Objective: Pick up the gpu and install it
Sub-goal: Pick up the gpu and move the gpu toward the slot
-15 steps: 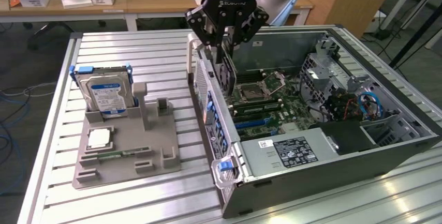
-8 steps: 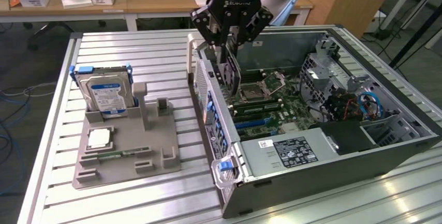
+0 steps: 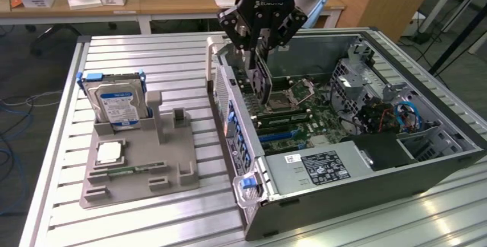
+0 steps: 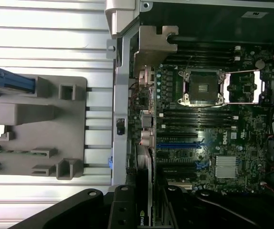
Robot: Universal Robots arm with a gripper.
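My gripper (image 3: 257,46) hangs over the open computer case (image 3: 380,187), shut on the gpu (image 3: 263,79). The gpu is a thin dark card held on edge, its lower edge well above the motherboard (image 3: 300,113) near the case's rear wall. In the wrist view the gpu (image 4: 144,186) shows edge-on between the black fingers (image 4: 122,210), running down toward the slots. It hangs over the case, close to the rear bracket openings (image 4: 146,129). The card touches no slot.
A grey holder (image 3: 141,167) on the slatted table at the exterior view's left carries a silver hard drive with blue rails (image 3: 114,101) and a green memory stick (image 3: 125,170). Inside the case are the CPU socket (image 4: 201,88), a power supply (image 3: 320,167) and cables (image 3: 403,116).
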